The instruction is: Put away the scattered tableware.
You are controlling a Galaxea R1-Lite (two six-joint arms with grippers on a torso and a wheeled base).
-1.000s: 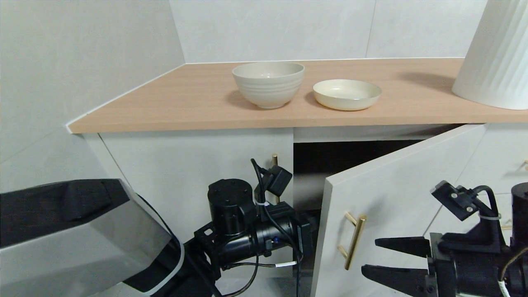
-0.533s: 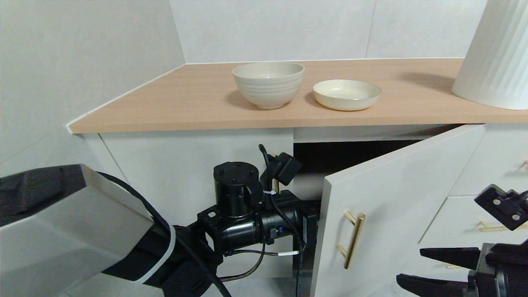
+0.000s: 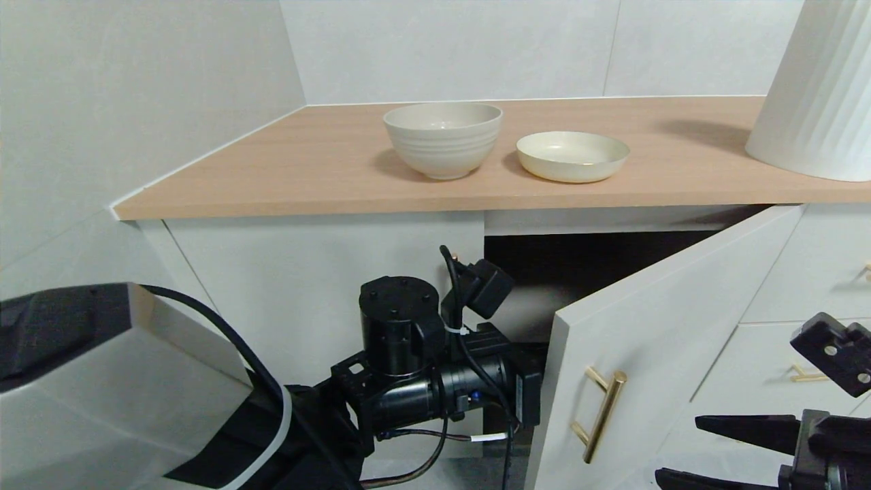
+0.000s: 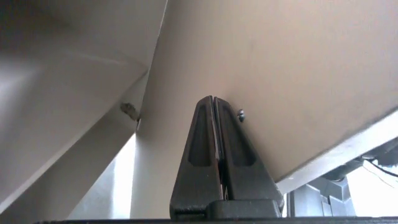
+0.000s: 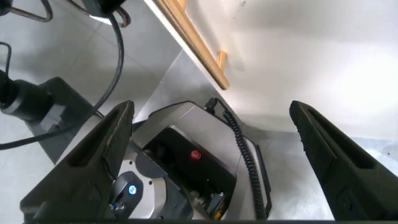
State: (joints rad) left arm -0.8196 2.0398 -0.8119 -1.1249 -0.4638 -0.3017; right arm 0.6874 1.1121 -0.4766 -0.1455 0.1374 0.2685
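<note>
A deep cream bowl (image 3: 442, 138) and a shallow cream dish (image 3: 572, 156) stand side by side on the wooden counter (image 3: 286, 177). Below them a white cabinet door (image 3: 653, 340) with a gold handle (image 3: 600, 414) stands partly open. My left arm's wrist (image 3: 435, 381) sits low at the door's opening edge. In the left wrist view my left gripper (image 4: 213, 99) is shut, its tips against the door's inner face (image 4: 298, 74). My right gripper (image 3: 677, 448) hangs open and holds nothing, low and right of the handle. In the right wrist view the right gripper (image 5: 211, 109) faces the gold handle (image 5: 193, 37).
A tall white ribbed vessel (image 3: 816, 88) stands at the counter's right end. Drawers with gold handles (image 3: 810, 373) lie right of the open door. The cabinet's inside (image 3: 585, 265) is dark. Tiled walls close the left side and the back.
The cabinet door has swung further open, with my left arm moving right behind it. My right gripper has moved to the right, away from the handle, still open.
</note>
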